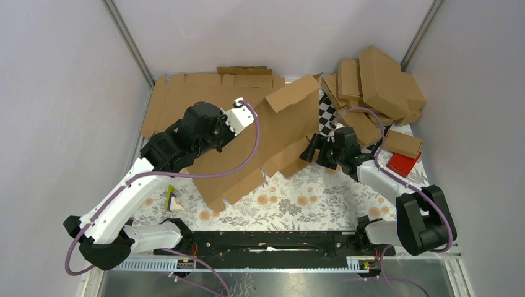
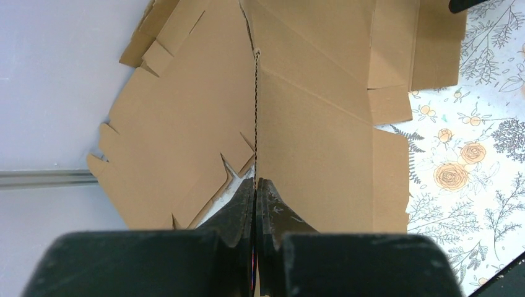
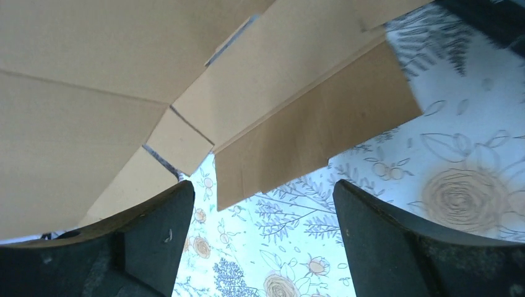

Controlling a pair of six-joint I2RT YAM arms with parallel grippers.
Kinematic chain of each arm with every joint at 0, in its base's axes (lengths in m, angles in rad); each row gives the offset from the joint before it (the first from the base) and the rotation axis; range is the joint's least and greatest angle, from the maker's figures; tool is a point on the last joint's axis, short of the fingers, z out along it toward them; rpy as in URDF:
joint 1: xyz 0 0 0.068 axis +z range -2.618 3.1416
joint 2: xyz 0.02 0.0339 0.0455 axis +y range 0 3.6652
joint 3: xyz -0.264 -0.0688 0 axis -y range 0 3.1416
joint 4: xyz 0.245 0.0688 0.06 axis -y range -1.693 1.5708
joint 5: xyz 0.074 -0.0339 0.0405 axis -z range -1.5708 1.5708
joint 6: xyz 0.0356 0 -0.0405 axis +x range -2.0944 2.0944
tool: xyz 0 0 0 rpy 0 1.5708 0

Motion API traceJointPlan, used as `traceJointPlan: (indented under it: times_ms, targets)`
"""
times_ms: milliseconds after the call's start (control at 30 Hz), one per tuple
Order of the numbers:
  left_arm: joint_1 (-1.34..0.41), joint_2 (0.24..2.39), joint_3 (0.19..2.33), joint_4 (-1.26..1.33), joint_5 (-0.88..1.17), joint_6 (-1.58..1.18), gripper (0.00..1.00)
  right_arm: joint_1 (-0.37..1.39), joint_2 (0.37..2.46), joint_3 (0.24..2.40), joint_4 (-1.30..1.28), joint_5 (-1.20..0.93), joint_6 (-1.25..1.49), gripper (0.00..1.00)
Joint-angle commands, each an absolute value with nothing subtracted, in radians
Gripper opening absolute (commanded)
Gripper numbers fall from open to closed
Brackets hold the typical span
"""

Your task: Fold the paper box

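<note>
The paper box point(image 1: 278, 130) is a brown die-cut sheet, raised and tilted across the middle of the floral cloth, with one flap turned up at its far end. My left gripper point(image 1: 186, 162) is shut on its left edge; in the left wrist view point(image 2: 255, 182) the fingers pinch the sheet point(image 2: 316, 124) edge-on. My right gripper point(image 1: 311, 150) is open at the box's right side. In the right wrist view point(image 3: 263, 210) the jaws stand wide apart and empty, with the box's flaps point(image 3: 297, 124) just ahead and above them.
A stack of flat cardboard sheets point(image 1: 186, 93) lies at the back left, also visible in the left wrist view point(image 2: 173, 124). A pile of folded boxes point(image 1: 377, 86) fills the back right, with a checkered board point(image 1: 327, 111) and a red object point(image 1: 403, 164) near it. A small yellow-green item point(image 1: 171, 199) lies front left.
</note>
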State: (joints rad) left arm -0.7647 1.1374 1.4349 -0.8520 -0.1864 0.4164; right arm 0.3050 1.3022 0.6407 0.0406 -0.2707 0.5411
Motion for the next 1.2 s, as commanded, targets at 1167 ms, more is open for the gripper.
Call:
traceJointPlan:
  times_ms: [1167]
  targets:
    - [-0.758, 1.101, 1.378, -0.682, -0.309, 0.259, 0.0, 0.8, 1.43, 0.553, 0.297, -0.106, 0.601, 0.81]
